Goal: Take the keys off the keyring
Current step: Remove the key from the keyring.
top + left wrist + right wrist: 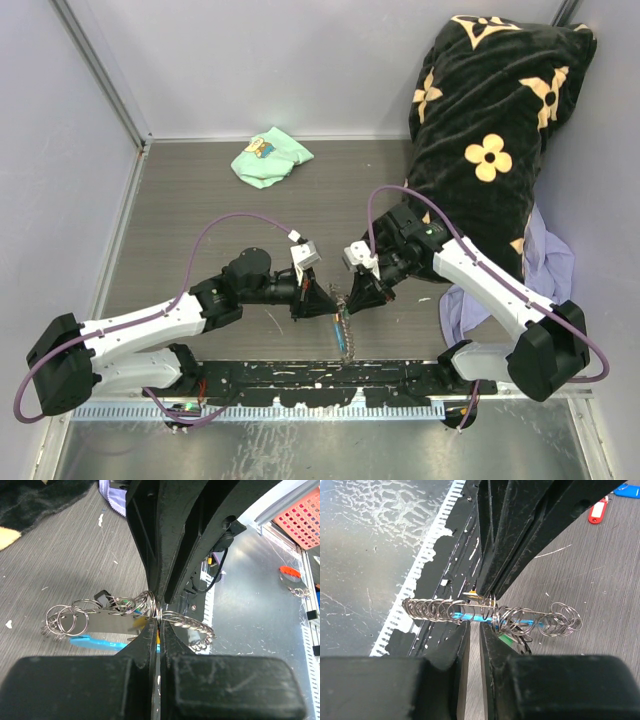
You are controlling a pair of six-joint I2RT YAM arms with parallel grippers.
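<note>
Silvery keyring [344, 318] is hanging at six o'clock on the table [200, 200]. The left gripper [334, 304] at its nine is clenching it and the right gripper [352, 301] at its three is part open around it, probably prying the coil. Next comes sliding the green-tagged key [506, 639] off.

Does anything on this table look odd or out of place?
Yes: a big black flowered blanket is heaped in the far right corner, close behind the right arm. The black strip by the bases looks chipped white in patches.
</note>
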